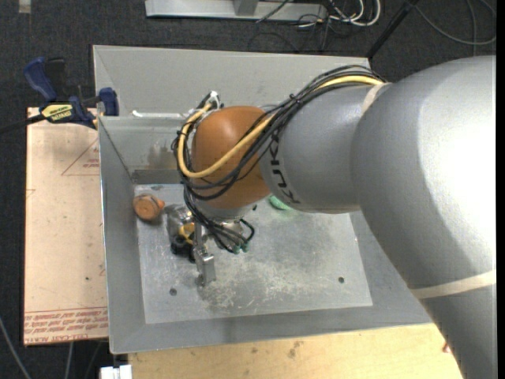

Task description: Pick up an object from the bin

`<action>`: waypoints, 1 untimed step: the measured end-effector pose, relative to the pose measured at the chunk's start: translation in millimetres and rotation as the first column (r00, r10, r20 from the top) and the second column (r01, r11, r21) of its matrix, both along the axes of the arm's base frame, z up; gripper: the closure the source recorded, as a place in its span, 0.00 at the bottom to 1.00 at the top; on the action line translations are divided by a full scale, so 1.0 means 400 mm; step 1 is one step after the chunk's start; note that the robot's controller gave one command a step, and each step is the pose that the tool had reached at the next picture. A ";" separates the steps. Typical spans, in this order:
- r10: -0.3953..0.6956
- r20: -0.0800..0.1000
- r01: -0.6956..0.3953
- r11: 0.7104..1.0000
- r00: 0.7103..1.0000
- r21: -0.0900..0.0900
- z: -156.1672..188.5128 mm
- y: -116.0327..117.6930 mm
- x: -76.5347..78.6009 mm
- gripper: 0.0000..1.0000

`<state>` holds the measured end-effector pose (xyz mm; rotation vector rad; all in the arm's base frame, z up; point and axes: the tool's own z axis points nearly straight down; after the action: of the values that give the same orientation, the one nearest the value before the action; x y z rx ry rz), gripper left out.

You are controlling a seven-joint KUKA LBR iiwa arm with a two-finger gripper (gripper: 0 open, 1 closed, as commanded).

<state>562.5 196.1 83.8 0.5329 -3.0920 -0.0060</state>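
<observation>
Hanging low in the bin (316, 279), the gripper (205, 270) is seen close over bare floor toward the six o'clock side. Nothing is seen held, and whether its jaws are wide or narrow cannot be told. A brown round lump (147, 207) lies near, at ten o'clock from it. A green thing (278, 204) is half hidden under the arm at two o'clock. The approach is judged in hand; a shift onto the lump is called for next.
</observation>
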 end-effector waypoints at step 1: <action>0.253 0.007 -0.253 0.968 0.968 -0.003 0.013 0.015 0.041 0.00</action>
<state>578.9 202.1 89.1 0.9243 -3.0053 0.0004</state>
